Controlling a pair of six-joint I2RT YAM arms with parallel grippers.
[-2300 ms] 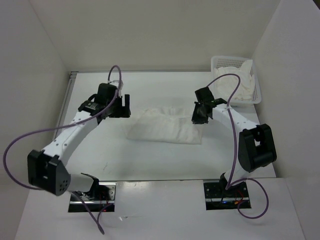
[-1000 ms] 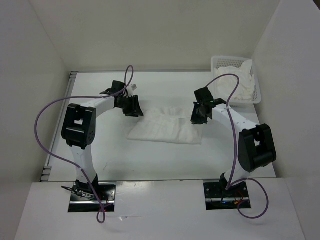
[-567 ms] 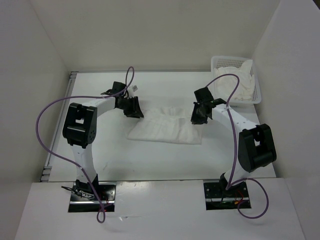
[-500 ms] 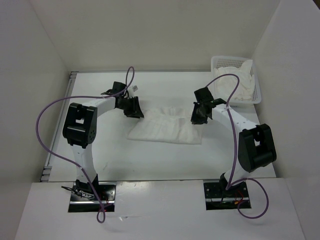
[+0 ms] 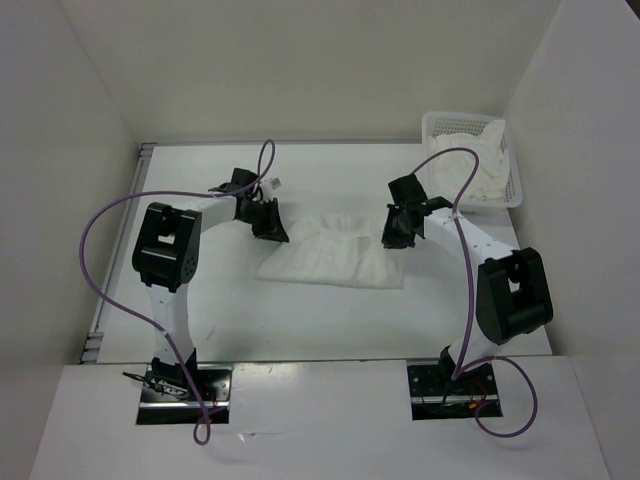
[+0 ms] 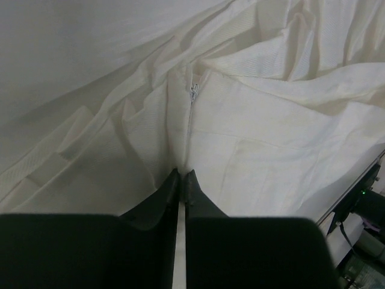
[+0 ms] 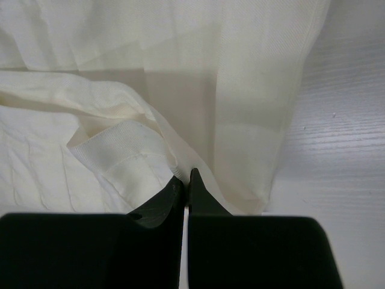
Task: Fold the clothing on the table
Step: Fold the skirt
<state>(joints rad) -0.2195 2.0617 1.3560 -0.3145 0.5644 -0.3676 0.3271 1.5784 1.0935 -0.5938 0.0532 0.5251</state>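
You find clothing (image 5: pixel 330 252) mid-table (image 5: pixel 300 325), between both arms. Your left gripper (image 5: pixel 272 230) at its far-left corner, right gripper (image 5: pixel 395 238) at far-right edge. Basket (image 5: pixel 497 203) in far-right corner; cloth bundle (image 5: pixel 468 160) inside, seemingly overhanging right rim.

The left pincer (image 5: pixel 272 230) is hiding the corner of the clothing (image 5: pixel 335 258) beneath it; ahead of the right pincer (image 7: pixel 184 176), fabric is running past the frame.

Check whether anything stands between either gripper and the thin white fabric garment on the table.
Nothing visible does. The left gripper and right gripper each pinch a fold of the thin white fabric garment. The white plastic mesh basket stands apart, far right.
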